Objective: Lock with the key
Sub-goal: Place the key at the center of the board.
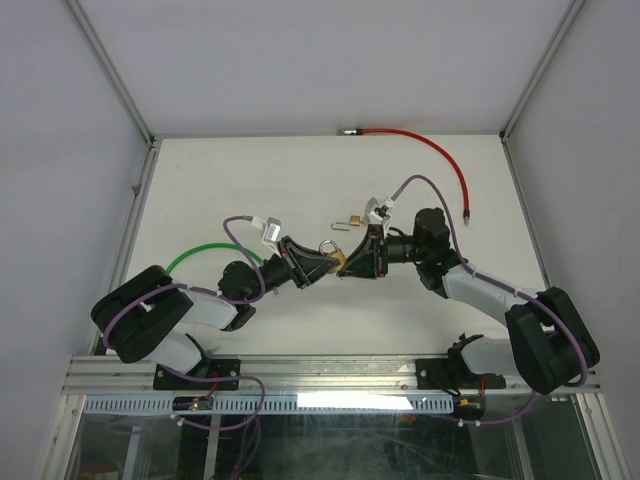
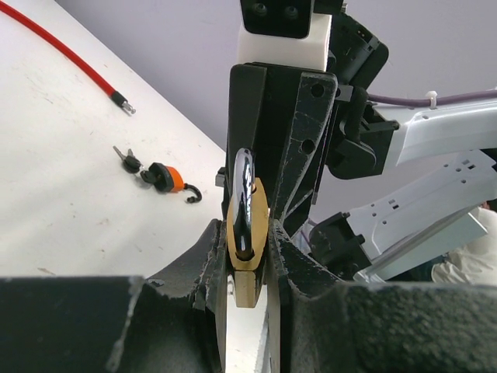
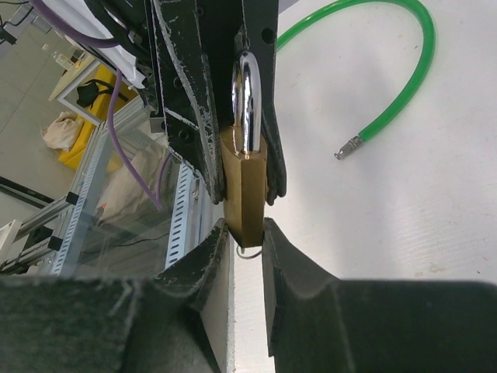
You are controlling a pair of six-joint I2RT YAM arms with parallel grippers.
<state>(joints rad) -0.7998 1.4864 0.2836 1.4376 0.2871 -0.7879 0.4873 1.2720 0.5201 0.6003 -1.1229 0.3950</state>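
A brass padlock [image 1: 338, 259] with a chrome shackle hangs above the table's middle, held between both grippers. My left gripper [image 2: 248, 242] is shut on the padlock's body [image 2: 250, 289] at the shackle end. My right gripper [image 3: 247, 230] comes from the opposite side and is shut on the padlock's [image 3: 244, 190] lower end. A thin wire ring [image 3: 248, 255] shows just below that end. The key itself is hidden. In the top view the left gripper [image 1: 322, 266] and right gripper [image 1: 352, 260] meet tip to tip.
A second small padlock [image 1: 350, 222] with an orange-and-black body [image 2: 165, 178], an open shackle and keys lies on the table behind the grippers. A red cable [image 1: 430, 148] curves at the back right. A green cable [image 3: 404, 85] lies at the left.
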